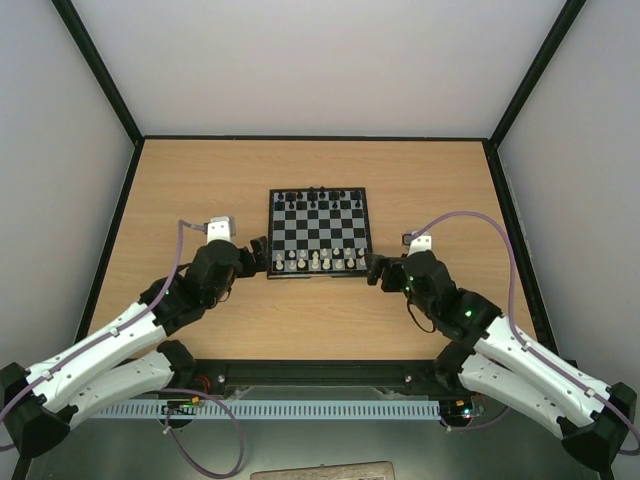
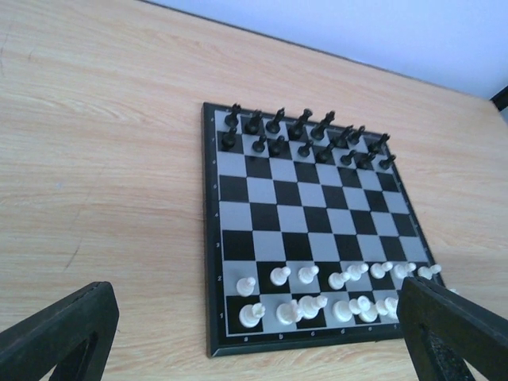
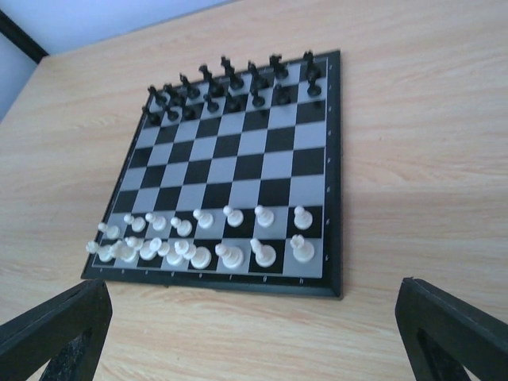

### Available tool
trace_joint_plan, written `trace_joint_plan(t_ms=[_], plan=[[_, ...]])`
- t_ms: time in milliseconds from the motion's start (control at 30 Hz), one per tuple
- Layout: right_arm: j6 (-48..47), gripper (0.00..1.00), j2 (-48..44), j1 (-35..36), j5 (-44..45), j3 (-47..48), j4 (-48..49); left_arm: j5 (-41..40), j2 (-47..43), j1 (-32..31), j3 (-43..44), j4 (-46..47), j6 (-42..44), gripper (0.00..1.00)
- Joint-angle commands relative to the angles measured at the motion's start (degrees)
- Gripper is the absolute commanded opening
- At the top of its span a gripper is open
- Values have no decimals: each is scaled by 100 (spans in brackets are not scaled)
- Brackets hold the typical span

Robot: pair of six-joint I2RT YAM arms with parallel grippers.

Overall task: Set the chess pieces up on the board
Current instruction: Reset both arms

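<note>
Cream chess pieces (image 2: 252, 315) fill the two near rows of the board (image 2: 317, 202), some seemingly bunched together. We have the left tool (image 1: 262, 253) and right tool (image 1: 376, 269) spread wide at its near corners; one careless nudge could topple neighbours.

Light wooden table (image 1: 200, 190) bears the board (image 1: 320, 232), lying flat, apparently near its middle
</note>
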Motion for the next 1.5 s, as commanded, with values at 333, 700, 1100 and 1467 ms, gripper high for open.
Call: trace_joint_plan(t_ms=[333,700,1100,1467], plan=[[-1100,99,370,-1406,1660,-163,1692,-2149,763,466,-3,1250,155,99],[-1266,99,541,-3628,1828,-2309,4933,-1525,729,1831,-1526,3904,1311,99],[-1717,99,3379,-3810,2043,-2411,7785,-90,1919,3462,-1737,5582,2387,99],[-2315,99,4204,-3850,1170,-2293,8603,1,2920,4012,-1951,7033,2989,100]])
